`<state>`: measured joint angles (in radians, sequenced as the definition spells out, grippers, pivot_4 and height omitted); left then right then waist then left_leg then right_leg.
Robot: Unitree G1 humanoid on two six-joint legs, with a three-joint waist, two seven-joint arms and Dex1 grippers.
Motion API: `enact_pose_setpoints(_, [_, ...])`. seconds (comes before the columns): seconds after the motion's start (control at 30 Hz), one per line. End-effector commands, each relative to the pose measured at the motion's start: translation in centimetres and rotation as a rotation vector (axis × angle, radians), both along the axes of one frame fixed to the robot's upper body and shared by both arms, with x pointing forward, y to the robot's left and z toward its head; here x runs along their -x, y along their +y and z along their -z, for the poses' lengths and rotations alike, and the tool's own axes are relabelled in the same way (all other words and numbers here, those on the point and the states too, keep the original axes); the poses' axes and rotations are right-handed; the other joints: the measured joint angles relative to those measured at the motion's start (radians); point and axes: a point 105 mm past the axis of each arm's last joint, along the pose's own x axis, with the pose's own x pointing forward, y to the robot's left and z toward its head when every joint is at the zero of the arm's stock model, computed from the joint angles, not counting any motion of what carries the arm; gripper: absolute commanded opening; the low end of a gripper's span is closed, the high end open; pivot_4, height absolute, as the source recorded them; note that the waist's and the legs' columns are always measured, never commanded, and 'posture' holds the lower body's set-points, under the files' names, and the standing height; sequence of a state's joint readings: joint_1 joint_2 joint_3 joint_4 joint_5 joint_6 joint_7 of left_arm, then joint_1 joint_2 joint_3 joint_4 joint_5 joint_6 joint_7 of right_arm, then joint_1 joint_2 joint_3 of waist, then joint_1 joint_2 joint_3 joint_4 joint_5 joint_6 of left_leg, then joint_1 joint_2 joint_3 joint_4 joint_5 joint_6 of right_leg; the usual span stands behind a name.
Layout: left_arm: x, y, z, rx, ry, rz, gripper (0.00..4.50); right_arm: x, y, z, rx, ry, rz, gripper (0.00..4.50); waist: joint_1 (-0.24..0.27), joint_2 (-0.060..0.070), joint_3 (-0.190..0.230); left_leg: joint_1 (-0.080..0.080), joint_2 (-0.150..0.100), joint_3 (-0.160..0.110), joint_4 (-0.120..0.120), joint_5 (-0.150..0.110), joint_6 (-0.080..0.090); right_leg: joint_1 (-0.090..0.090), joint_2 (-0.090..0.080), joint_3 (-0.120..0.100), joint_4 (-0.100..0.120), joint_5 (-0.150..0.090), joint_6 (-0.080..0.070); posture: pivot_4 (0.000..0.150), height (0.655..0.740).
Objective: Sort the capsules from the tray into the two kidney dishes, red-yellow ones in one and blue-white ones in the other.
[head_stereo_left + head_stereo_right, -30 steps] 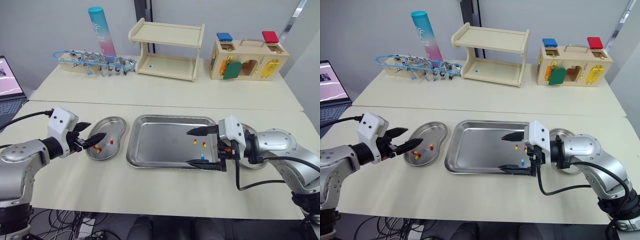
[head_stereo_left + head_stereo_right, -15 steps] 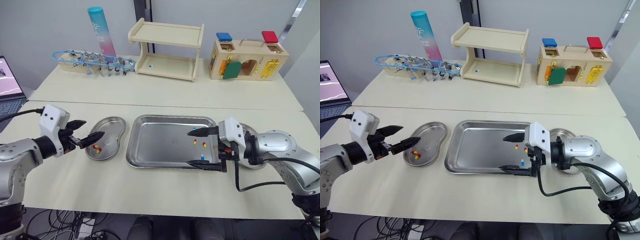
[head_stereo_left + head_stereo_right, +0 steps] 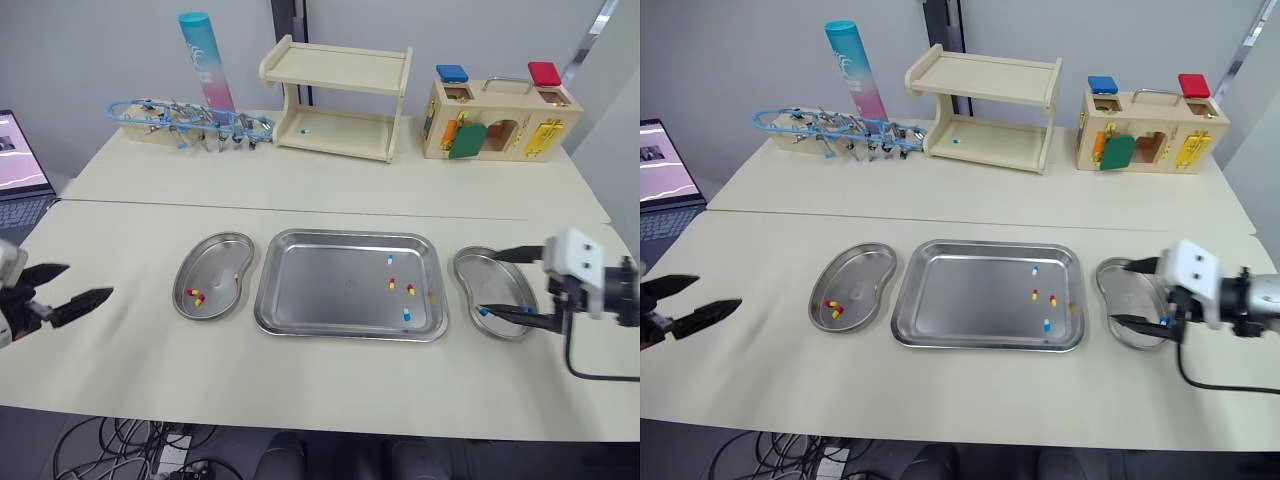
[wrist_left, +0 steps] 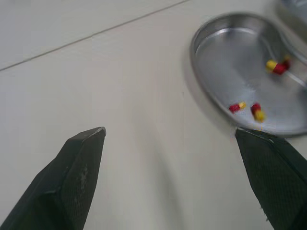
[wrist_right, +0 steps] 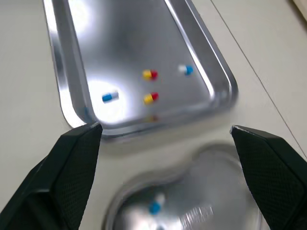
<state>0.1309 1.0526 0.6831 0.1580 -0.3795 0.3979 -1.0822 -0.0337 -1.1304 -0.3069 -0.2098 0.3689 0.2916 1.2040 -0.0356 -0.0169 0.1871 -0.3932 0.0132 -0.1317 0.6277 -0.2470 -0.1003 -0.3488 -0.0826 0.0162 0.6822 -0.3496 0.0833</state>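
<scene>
Capsules (image 3: pixel 391 284), four, lie right of centre in the tray (image 3: pixel 300 300) at mid-frame. Just right of them we hold our right gripper (image 3: pixel 490 282) wide open, empty, over the right kidney dish (image 3: pixel 498 291). Our left gripper (image 3: pixel 90 280) gapes empty at far left.

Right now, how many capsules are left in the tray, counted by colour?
In the tray:
red-yellow capsules: 2
blue-white capsules: 2
Total: 4
</scene>
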Motion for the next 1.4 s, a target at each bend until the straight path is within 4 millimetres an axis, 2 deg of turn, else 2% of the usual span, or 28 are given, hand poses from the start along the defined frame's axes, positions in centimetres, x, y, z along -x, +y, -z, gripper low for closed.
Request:
enact_pose_setpoints(0.03, [1.0, 1.8, -0.6, -0.066, -0.018, -0.024, 4.46, 1.2, -4.1, -0.4, 0.107, -0.011, 0.073, 4.50, 0.002, 0.000, 0.000, 0.000, 0.000, 0.000, 0.000, 0.000, 0.000, 0.000, 0.000, 0.000, 0.000, 0.000, 0.000, 0.150, 0.7400])
enact_pose_setpoints(0.07, [1.2, 2.3, -0.3, -0.063, -0.015, -0.039, 4.46, 1.6, -5.7, 0.0, 0.128, 0.000, 0.111, 4.50, 0.002, 0.000, 0.000, 0.000, 0.000, 0.000, 0.000, 0.000, 0.000, 0.000, 0.000, 0.000, 0.000, 0.000, 0.000, 0.150, 0.7400])
enact_pose_setpoints(0.23, [2.1, 3.0, 1.2, -0.058, 0.021, -0.041, 4.46, 2.5, -10.3, 1.1, 0.131, 0.001, 0.248, 4.50, -0.005, 0.000, 0.000, 0.001, 0.000, 0.001, 0.000, 0.000, 0.000, 0.001, 0.000, 0.000, 0.000, 0.000, 0.000, 0.150, 0.7400])
enact_pose_setpoints(0.33, [2.5, 3.6, 2.0, -0.055, 0.024, -0.073, 4.46, 3.4, -11.8, 2.2, 0.147, 0.037, 0.282, 4.50, -0.013, 0.000, 0.000, 0.001, 0.000, 0.001, -0.001, 0.000, 0.000, 0.001, 0.000, 0.001, 0.000, 0.000, 0.000, 0.150, 0.7400])
enact_pose_setpoints(0.53, [3.2, 3.4, 2.8, -0.031, 0.019, -0.095, 4.46, 3.3, -12.1, 2.9, 0.133, 0.054, 0.292, 4.50, -0.026, 0.001, 0.000, 0.003, 0.001, 0.002, -0.001, 0.000, 0.000, 0.002, 0.000, 0.001, 0.001, 0.000, 0.000, 0.150, 0.7400])
enact_pose_setpoints(0.93, [4.0, 2.8, 3.2, -0.007, 0.013, -0.103, 4.46, 2.5, -11.5, 2.6, 0.144, 0.082, 0.253, 4.50, -0.022, 0.001, 0.000, 0.008, 0.001, 0.002, -0.001, 0.000, 0.000, 0.007, 0.000, 0.002, 0.000, 0.000, 0.000, 0.150, 0.7400])
enact_pose_setpoints(1.4, [4.5, 3.0, 3.5, 0.010, 0.029, -0.109, 4.46, 1.5, -11.2, 2.7, 0.148, 0.091, 0.235, 4.50, -0.022, 0.001, 0.000, 0.009, 0.001, 0.003, -0.002, 0.000, 0.000, 0.007, 0.000, 0.002, 0.000, 0.000, 0.000, 0.150, 0.7400])
